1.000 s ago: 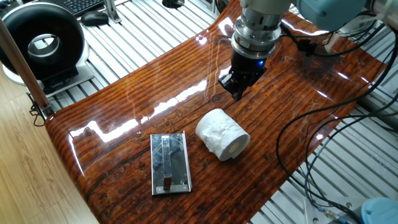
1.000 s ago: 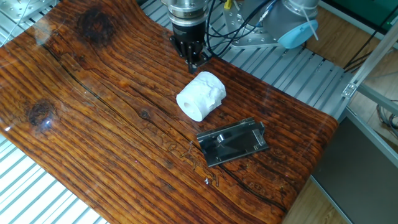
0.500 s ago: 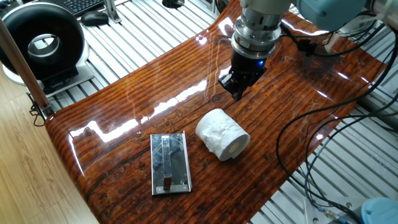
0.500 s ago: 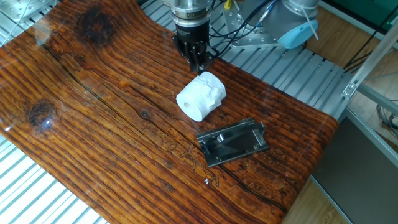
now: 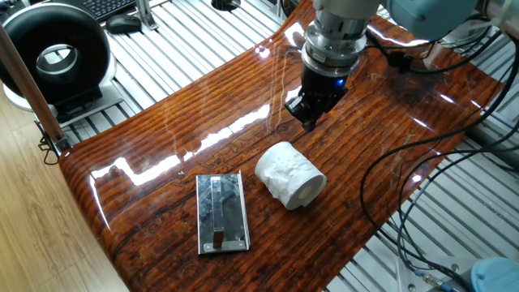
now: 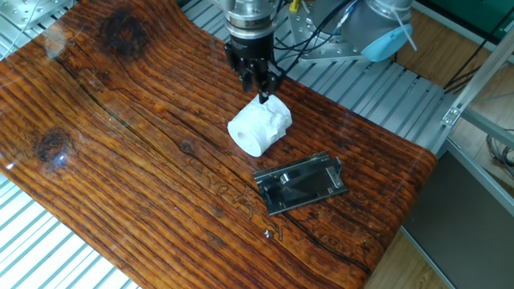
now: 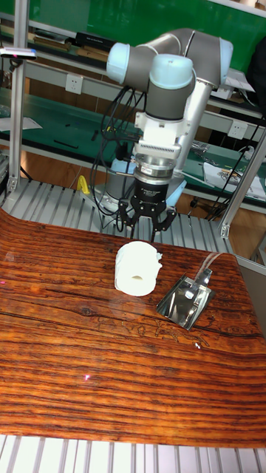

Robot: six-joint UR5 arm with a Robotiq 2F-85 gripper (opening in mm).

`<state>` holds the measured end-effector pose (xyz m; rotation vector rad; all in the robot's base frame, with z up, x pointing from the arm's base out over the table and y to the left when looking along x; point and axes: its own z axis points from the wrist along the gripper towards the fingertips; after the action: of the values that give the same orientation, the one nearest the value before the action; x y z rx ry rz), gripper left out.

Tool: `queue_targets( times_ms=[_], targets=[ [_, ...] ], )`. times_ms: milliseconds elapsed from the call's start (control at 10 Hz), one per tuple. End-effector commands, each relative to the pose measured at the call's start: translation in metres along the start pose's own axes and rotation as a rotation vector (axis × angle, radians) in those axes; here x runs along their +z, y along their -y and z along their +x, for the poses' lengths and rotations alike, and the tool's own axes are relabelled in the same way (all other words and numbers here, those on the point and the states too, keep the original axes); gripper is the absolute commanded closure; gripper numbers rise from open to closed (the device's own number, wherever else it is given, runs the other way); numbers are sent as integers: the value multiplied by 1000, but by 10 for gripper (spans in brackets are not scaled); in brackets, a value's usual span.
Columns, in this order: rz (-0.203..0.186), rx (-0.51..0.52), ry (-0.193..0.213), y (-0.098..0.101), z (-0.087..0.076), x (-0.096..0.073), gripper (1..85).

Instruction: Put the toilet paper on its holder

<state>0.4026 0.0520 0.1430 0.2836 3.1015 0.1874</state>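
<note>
The toilet paper (image 5: 289,174) is a white crumpled roll lying on its side on the wooden table, its core hole facing the table's near edge in the tall fixed view (image 7: 138,267). The holder (image 5: 221,212), a flat chrome plate with a raised bar, lies flat beside the roll (image 6: 301,183). My gripper (image 6: 259,87) points down just above and behind the roll's (image 6: 259,124) back end. Its black fingers stand spread in the tall fixed view (image 7: 148,225), with nothing between them. From the side, the gripper (image 5: 306,113) hangs close to the tabletop, apart from the roll.
A large black-and-white ring-shaped device (image 5: 53,57) stands off the table at the far left. Black cables (image 5: 405,162) trail over the table's right side. The table's curved end (image 5: 85,182) drops off just past the holder. Metal slats surround the table.
The gripper has slid a little toward the roll, so its fingertips now stand right over the roll's back end. Roll and holder have not moved.
</note>
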Motion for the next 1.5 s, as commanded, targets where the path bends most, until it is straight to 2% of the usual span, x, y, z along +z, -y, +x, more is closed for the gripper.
queue_targets(
  times_ms=[0, 100, 200, 300, 400, 500, 600, 1100, 1200, 1300, 1400],
  targets=[
    [51, 77, -53, 0, 11, -7, 503],
    [88, 86, -54, 6, 11, -7, 557],
    [56, 93, -48, -2, 9, -6, 557],
    [60, 92, -47, -1, 9, -6, 723],
    [69, 83, -53, 2, 10, -6, 807],
    [73, 68, -50, 3, 9, -7, 840],
    [90, 46, -49, 9, 6, -8, 843],
    [98, -22, -65, 12, 8, -17, 847],
    [85, -43, -73, 7, 12, -14, 847],
    [96, -78, -108, 13, 17, -10, 847],
    [104, -29, -117, 15, 18, -7, 843]
  ],
)
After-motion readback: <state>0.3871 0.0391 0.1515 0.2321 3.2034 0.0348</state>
